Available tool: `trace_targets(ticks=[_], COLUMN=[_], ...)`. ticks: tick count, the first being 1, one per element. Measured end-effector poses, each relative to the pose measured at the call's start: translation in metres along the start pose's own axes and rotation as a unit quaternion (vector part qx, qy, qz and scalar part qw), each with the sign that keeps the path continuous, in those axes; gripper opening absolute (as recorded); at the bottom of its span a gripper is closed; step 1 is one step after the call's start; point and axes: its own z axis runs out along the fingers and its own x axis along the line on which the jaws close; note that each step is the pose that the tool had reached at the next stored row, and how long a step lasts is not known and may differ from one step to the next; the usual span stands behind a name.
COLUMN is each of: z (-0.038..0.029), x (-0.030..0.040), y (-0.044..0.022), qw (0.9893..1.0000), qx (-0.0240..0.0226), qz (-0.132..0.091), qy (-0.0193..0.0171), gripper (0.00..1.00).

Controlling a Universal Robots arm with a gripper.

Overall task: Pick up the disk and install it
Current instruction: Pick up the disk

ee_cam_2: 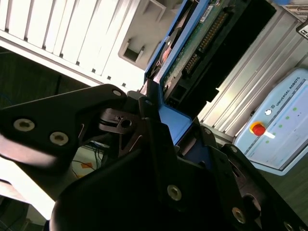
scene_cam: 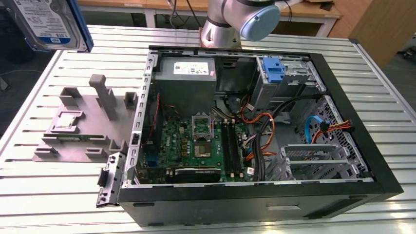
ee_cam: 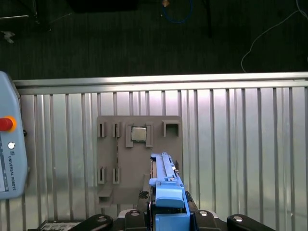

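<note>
1. Closest to lens in both wrist views: gripper (ee_cam_2: pixel 163 120), fingers (ee_cam_2: pixel 148 109) pinching disk (scene_cam: pixel 48 22) by its blue frame.
2. Noted disk raised high off table (scene_cam: pixel 195 214), well apart from case (scene_cam: pixel 260 197), out on the exterior view's left of it. Label side faces the exterior camera; green board side shows in the second wrist view.
3. Logged grey fixture (scene_cam: pixel 85 126) on table just beside case, on the same side as the disk. Chip (scene_cam: pixel 68 120) seated in it. In the first wrist view, disk hangs over this fixture.
4. Inside case: motherboard (scene_cam: pixel 195 141) on the floor, blue bracket (scene_cam: pixel 276 73) at the back corner, metal cage (scene_cam: pixel 318 161) toward the front corner, loose cables (scene_cam: pixel 263 126) between the two.
5. Judged step in hand: pick-up done, disk in the grip and clear of everything. Install not yet begun; no part of disk over case.
6. Judged need for the install: frame squared to a bay inside case, a path clear of case rim and cables, grip kept firm on the frame. Cannot tell which bay takes it.
</note>
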Motion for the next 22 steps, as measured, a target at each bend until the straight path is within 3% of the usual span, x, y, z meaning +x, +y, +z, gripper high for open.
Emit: trace_targets(ticks=[14,22], z=[0.0006,0.0007], x=[0.0004,0.0079], y=[-0.0085,-0.0091], qw=[1.0,1.0], qx=[0.0,0.0], qz=[0.0,0.0], qy=[0.0,0.0], gripper=[0.37,0.37])
